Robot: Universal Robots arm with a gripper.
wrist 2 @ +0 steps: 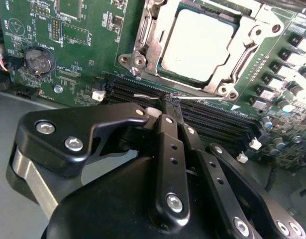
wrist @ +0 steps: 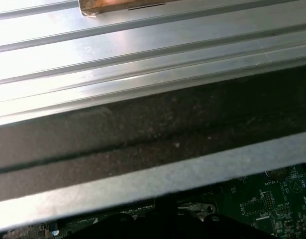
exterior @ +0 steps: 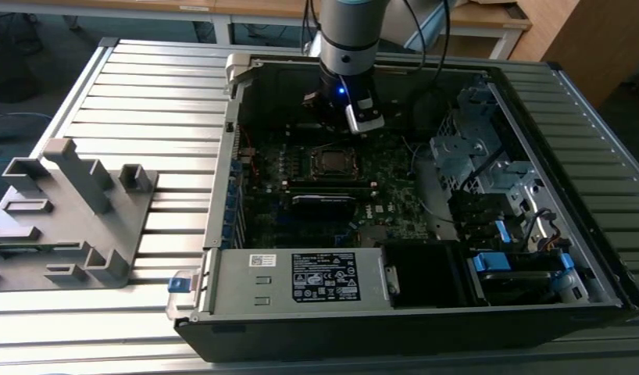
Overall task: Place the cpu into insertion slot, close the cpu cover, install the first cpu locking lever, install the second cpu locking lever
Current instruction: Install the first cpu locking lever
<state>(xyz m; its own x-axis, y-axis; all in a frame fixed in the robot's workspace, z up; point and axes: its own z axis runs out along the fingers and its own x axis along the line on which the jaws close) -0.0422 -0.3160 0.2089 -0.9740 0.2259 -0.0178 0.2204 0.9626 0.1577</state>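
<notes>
- Silver-grey cpu (wrist 2: 200, 45) is already sitting in the slot (exterior: 329, 162), mid-board inside the case (exterior: 223, 156). Its top is showing thru the window of the cover (wrist 2: 149, 30).
- Cover is lying flat over the chip, so steps 1 & 2 are looking done.
- End effector (wrist 2: 170, 102) is hanging low over the board (wrist 2: 68, 45), just beside the slot's edge, w/ the memory slots (wrist 2: 217, 117) under it.
- It is clenched: its tips are touching the thin wire lever (wrist 2: 145, 95) that is running along that edge. Can't tell if they're nipping the wire or just pressing on it.
- Judging by that, a lever step is in hand. Whether it's the 1st or 2nd lever, can't tell.
- Lever is looking unlatched, its hooked end standing free above the memory slots.
- As I read it, the move is calling for a steady push down & a sideways tuck to latch, w/o the wire slipping off the tips or the tips scraping the board.
- Case is resting on a ribbed alu surface (exterior: 142, 94).
</notes>
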